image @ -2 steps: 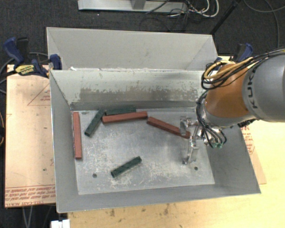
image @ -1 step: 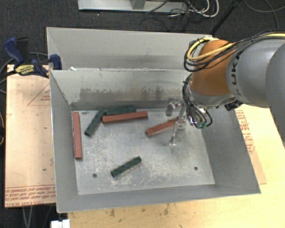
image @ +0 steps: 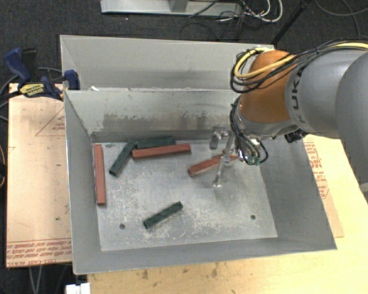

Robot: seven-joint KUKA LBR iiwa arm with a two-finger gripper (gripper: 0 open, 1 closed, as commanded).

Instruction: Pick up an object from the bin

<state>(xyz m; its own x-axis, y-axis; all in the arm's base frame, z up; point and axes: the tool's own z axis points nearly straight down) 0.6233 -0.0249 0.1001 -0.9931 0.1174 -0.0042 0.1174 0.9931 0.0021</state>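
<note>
The grey metal bin [image: 80, 164] with sloping walls holds six small bars loose on its flat floor, none stacked in a heap. Along the left side lies a long red-brown rectangular bar [image: 100, 175], its long axis running from the back of the bin toward the front. Near the back wall three more sit close together: a dark green flat bar [image: 154, 142] lying left to right, a red-brown slim bar [image: 161, 151] just in front of it and nearly parallel, and a dark green tilted bar [image: 122, 159] slanting down to the left from their left ends. Toward the front, well apart from the rest, a dark green short block [image: 162, 215] lies on a diagonal, right end nearer the back. The sixth piece, a short red-brown rectangular block [image: 202, 166], lies right of centre on the floor; its long axis runs roughly left to right with a slant, the left end nearer the front and the right end nearer the back. That right end meets the tool [image: 220, 177], which comes down from the arm's orange-covered wrist (yellow and black cables loop over it) on the right side of the bin. Whether the tool is apart, together or clamped on the block cannot be told.
</note>
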